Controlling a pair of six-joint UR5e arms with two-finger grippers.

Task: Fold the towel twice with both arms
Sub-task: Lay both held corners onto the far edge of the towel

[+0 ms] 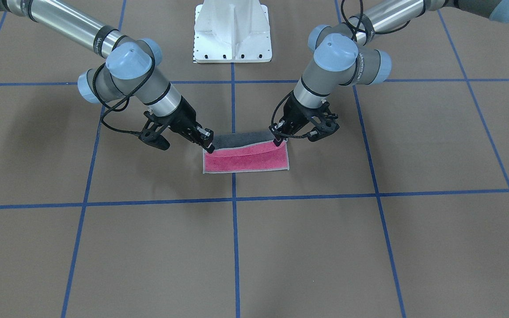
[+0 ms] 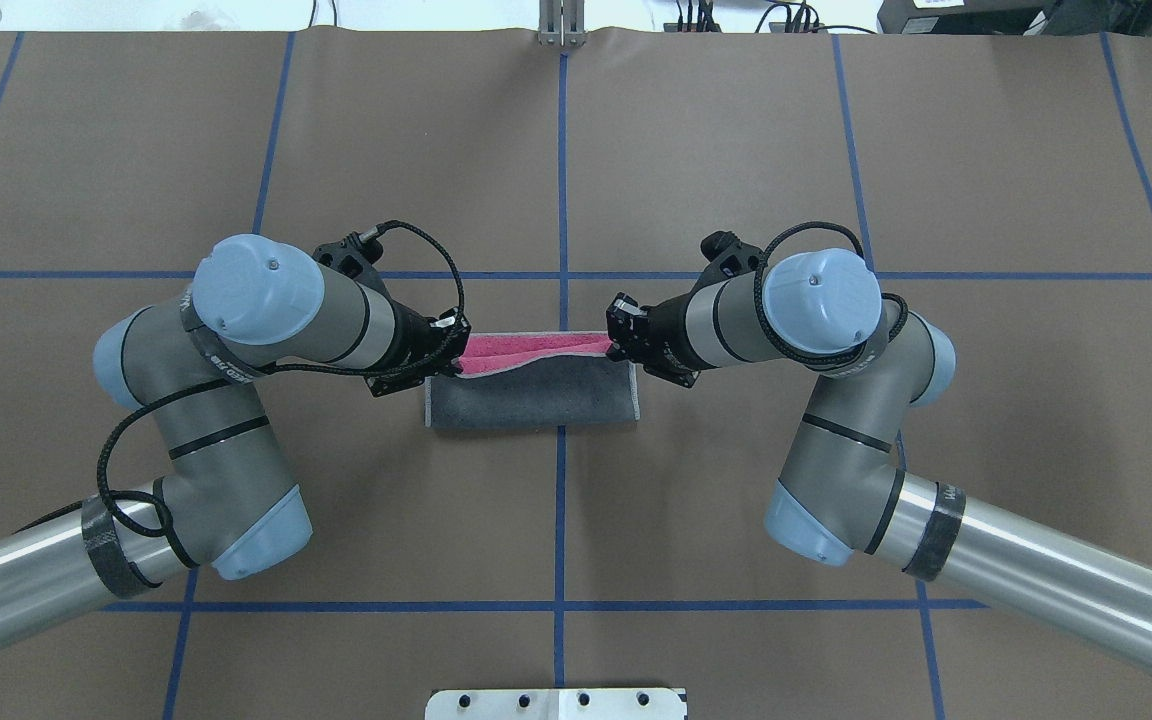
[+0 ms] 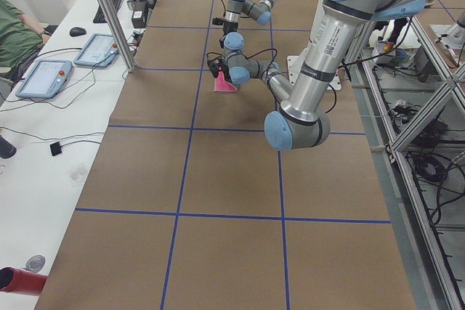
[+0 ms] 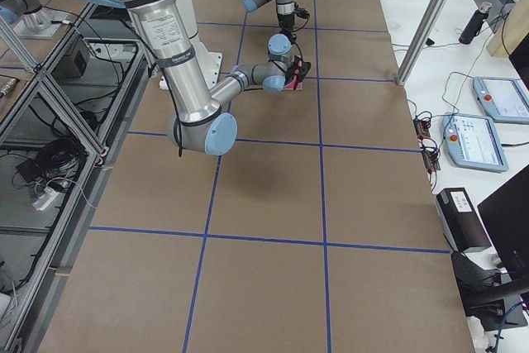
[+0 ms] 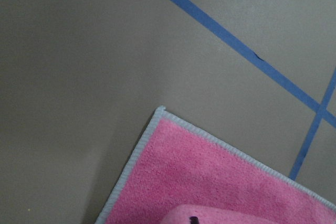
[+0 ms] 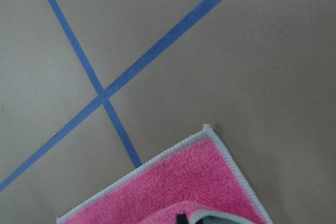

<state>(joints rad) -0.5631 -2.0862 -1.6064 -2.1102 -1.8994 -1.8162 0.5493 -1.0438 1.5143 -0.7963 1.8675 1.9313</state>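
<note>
Brown counter (image 1: 104, 247) lies flat under the towel (image 1: 245, 162). Left hand (image 1: 277, 142) and right hand (image 1: 210, 148) each pinch a lifted corner, so you should carry both across evenly, edges matching.

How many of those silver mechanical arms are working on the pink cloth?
2. The silver-grey tubular left arm grips one end of the pink-and-grey terry towel; the silver-grey right arm grips the other.
</note>
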